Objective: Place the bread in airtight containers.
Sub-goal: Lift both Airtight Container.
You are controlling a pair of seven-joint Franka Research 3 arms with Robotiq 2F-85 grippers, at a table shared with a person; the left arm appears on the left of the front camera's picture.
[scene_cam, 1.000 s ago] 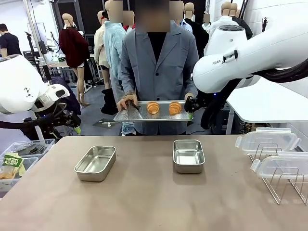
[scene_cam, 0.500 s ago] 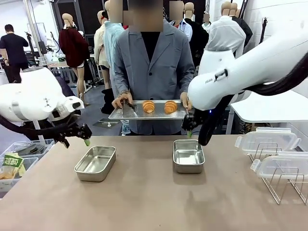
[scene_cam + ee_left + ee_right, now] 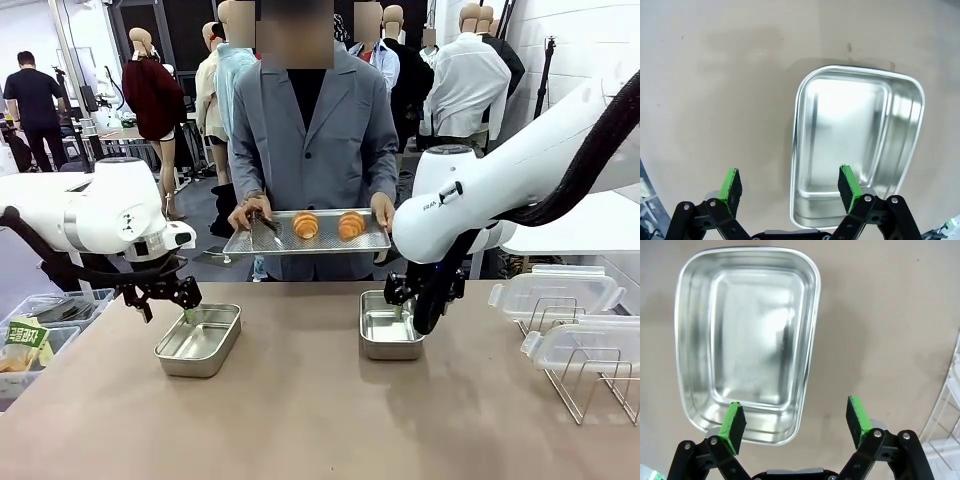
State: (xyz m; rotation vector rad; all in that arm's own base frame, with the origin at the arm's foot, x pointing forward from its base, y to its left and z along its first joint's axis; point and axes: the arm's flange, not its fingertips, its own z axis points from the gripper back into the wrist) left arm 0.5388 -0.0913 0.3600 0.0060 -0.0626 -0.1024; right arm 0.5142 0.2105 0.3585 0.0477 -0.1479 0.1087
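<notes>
The bread (image 3: 306, 225), two ridged golden-brown crescents, lies on a perforated metal tray (image 3: 262, 243) held by the person (image 3: 310, 130). I see both jaws released. The left jaws straddle one wall of the smooth, round-cornered left steel pan (image 3: 855, 145). The right jaws likewise straddle a wall of the right steel pan (image 3: 747, 340) on the matte worktop (image 3: 715, 75).

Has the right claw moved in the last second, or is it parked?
Yes. The right claw has dropped from beside the person's tray to just above the far end of the right-hand pan, which has stayed put.
</notes>
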